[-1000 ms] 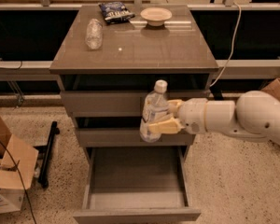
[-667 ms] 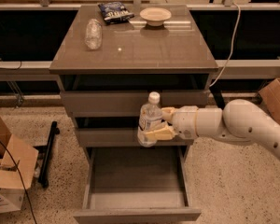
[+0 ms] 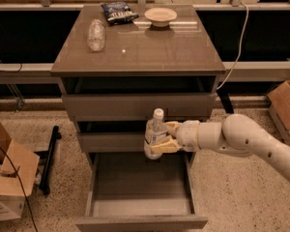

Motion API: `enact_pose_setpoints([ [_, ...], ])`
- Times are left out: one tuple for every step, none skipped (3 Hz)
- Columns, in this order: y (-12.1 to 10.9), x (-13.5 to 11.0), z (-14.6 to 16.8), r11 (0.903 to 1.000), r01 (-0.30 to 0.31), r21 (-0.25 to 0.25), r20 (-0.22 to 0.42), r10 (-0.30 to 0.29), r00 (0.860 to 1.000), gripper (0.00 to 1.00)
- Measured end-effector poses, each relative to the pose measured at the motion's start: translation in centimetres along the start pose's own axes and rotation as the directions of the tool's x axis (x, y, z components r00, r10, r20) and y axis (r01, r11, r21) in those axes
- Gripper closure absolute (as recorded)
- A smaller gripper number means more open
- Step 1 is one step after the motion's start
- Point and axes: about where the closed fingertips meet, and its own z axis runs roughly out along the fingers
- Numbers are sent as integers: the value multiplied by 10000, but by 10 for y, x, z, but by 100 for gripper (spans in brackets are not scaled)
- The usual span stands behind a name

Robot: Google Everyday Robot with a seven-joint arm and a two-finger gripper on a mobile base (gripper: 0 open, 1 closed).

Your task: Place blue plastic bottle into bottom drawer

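The gripper (image 3: 160, 138), jaws clamped on the blue plastic bottle (image 3: 157, 126), has carried it lower and leftward, upright over the open bottom drawer (image 3: 140, 222), seemingly ready for lowering.

No text is readable on the blue plastic bottle (image 3: 156, 128) or the snack bag (image 3: 118, 11) at the back edge of the desk (image 3: 154, 52). The gripper (image 3: 159, 138) grips the bottle below the front edge

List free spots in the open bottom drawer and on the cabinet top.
Bare: the whole floor of the deep grey-brown bottom drawer, and the front and right of the cabinet top. Crowded: its back strip, with the stubby clear bottle, dark blue snack bag and pale bowl. The gripper holds the tall blue plastic bottle over the drawer's rear.
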Motion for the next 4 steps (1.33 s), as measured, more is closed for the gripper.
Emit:
enact_pose_setpoints([
  [7,0,6,9992,316,-233,-378,-325,9988,100],
  [14,28,30,9983,495,-304,-524,-511,9973,100],
  [10,76,58,9991,391,-184,-391,-398,9984,100],
  [-4,142,81,9999,-98,42,-397,100,9992,100],
])
